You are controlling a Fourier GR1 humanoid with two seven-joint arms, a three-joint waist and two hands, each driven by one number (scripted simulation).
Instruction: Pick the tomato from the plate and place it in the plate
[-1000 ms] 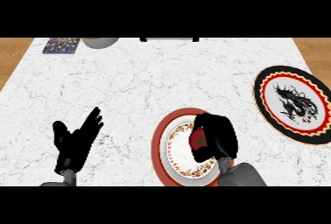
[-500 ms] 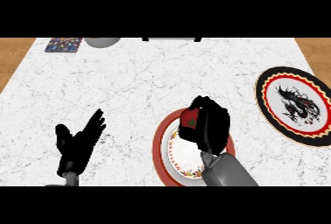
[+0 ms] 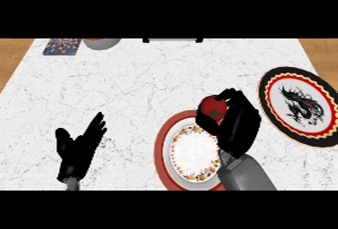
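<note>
Marble counter [image 3: 132,85] – right hand [image 3: 236,125] clamped on tomato [image 3: 213,109] above red-rimmed plate [image 3: 165,147].

No text, label, brand, number or sign can be read anywhere. The black-rimmed plate [image 3: 298,106] at the right carries a dark figure in its white centre, a drawing and not lettering. The red-rimmed plate [image 3: 186,153] bears only a band of small ornament. The flat patterned thing [image 3: 63,46] at the bench's [image 3: 132,89] far left corner shows coloured specks, none legible.
</note>
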